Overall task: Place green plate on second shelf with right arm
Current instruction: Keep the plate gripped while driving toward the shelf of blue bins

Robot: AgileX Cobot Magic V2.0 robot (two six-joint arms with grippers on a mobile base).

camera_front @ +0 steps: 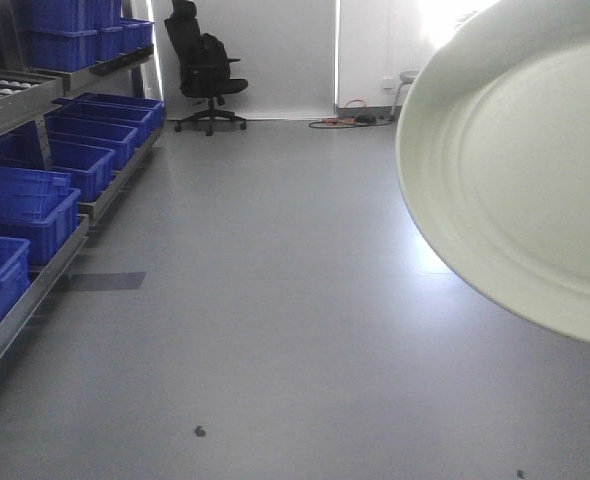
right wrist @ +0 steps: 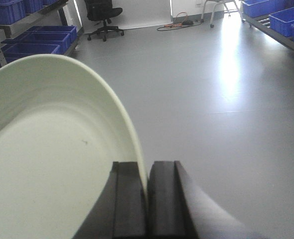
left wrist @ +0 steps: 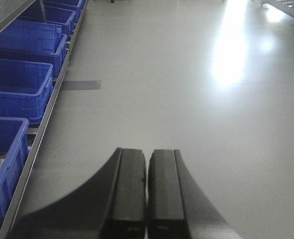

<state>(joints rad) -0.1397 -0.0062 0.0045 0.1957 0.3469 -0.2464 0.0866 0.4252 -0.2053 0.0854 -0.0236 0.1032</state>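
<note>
The pale green plate is held on edge by my right gripper, whose two black fingers are shut on its rim. The plate stands to the left of the fingers and shows its inner face. In the front view the same plate fills the right side, held up in the air close to the camera; the right gripper itself is hidden there. My left gripper is shut and empty, its fingers together above the grey floor. The shelf for the plate cannot be told apart among the racks.
A metal rack with several blue bins runs along the left; it also shows in the left wrist view. A black office chair stands at the far wall. Another rack with blue bins is at the far right. Cables lie by the wall.
</note>
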